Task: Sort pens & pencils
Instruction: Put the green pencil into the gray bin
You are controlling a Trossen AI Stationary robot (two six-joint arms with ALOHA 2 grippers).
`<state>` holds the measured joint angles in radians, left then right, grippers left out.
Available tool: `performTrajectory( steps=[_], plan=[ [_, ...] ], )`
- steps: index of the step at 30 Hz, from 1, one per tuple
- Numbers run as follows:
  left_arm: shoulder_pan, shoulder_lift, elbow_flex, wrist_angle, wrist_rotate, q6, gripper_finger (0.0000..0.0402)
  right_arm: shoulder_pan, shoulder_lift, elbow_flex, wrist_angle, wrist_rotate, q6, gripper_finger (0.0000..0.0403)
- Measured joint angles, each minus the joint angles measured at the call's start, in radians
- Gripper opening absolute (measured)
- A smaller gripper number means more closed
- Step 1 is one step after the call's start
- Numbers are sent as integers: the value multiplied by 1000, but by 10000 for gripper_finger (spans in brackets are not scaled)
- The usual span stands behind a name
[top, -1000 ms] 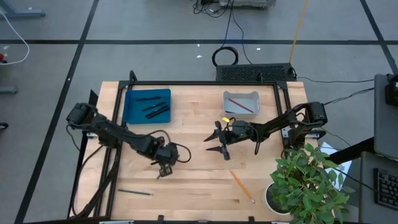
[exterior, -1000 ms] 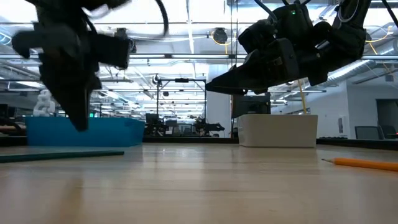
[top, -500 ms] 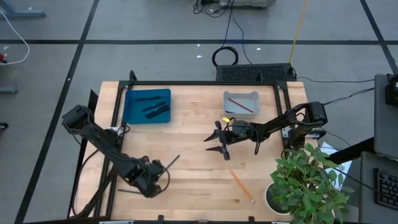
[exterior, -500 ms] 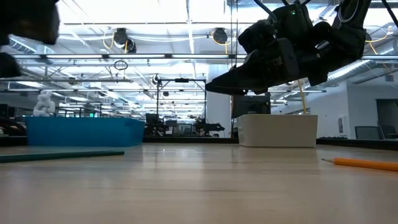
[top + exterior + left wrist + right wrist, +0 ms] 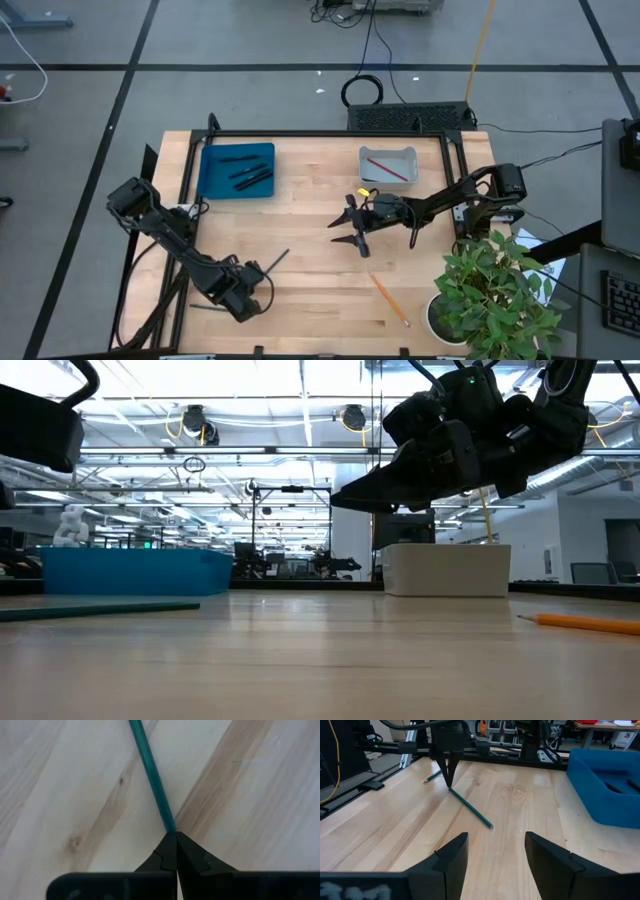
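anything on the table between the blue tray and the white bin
No, bare wood. In the high view the stretch between the blue tray and the white bin holds nothing.

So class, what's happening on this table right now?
Two robot arms are sorting pens and pencils. The left end effector, shut, has its tips down at one end of a green pencil near the table's front left. The right end effector hangs open mid-table. Black pens lie in the blue tray, a red pencil in the white bin.
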<state>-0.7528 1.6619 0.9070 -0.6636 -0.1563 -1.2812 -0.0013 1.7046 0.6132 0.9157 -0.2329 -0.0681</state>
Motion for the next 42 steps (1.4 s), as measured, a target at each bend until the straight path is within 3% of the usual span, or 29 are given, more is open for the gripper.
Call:
performTrajectory(
  steps=[32, 42],
  plan=[
    [0, -1, -42, 47, 28, -2, 0, 0, 0, 0, 0, 0, 0, 185],
    [0, -93, -14, -12, 33, 100, 0, 0, 0, 0, 0, 0, 1, 185]
  ],
)
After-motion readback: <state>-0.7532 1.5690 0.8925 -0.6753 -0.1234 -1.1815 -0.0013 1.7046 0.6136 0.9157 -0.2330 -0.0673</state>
